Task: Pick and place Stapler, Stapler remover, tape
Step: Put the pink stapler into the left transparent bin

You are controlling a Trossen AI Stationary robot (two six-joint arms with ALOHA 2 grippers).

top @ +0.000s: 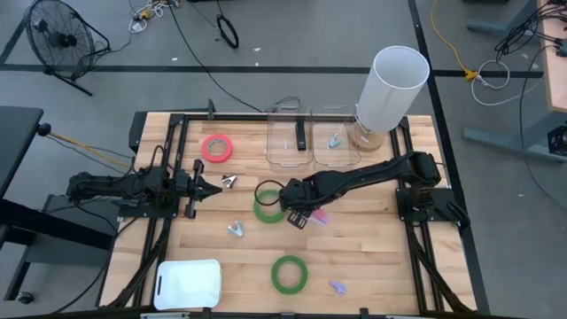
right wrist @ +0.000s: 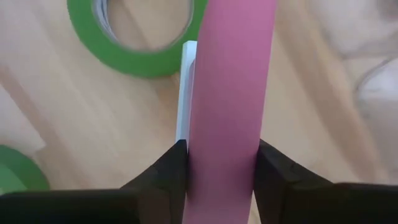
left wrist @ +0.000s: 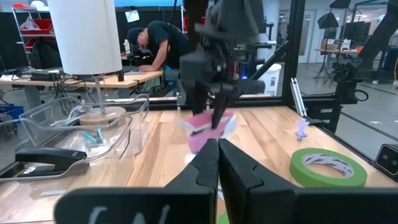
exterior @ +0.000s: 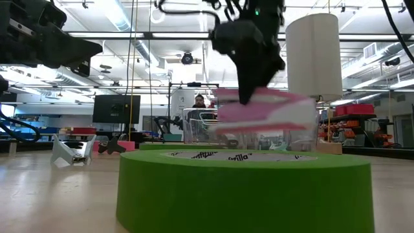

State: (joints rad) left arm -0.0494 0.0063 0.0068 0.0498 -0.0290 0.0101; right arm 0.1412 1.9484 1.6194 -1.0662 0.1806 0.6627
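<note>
From my remote seat I saw the wooden desk (top: 372, 257) from above, and I took the tall white cylinder (top: 391, 89) at its far right corner as my landmark. Just beside the cylinder sat two clear bins (top: 312, 137), side by side; the nearer held a small pale item I could not identify, the farther a dark stapler (left wrist: 46, 160). I judged these to be the drop-off places, which is why they stood grouped there.

The right arm stretched from the cylinder's side toward the desk's middle. The right gripper (right wrist: 221, 158) had its jaws clamped on a pink stapler (exterior: 262, 110), lifted clear of the desk, gripped across its narrow body so it hung level for carrying, I supposed. The left gripper (left wrist: 217, 162) waited well away from the cylinder at the opposite side, jaws together and holding nothing.

One green tape roll (top: 267, 206) lay directly beside the right gripper. A second green tape roll (top: 289, 274) lay farther from the cylinder, toward the near edge. The pink-red tape roll (top: 216, 148) sat beyond the bins from the cylinder. Small metal staple removers (top: 235, 229) lay scattered between them, not yet collected.
</note>
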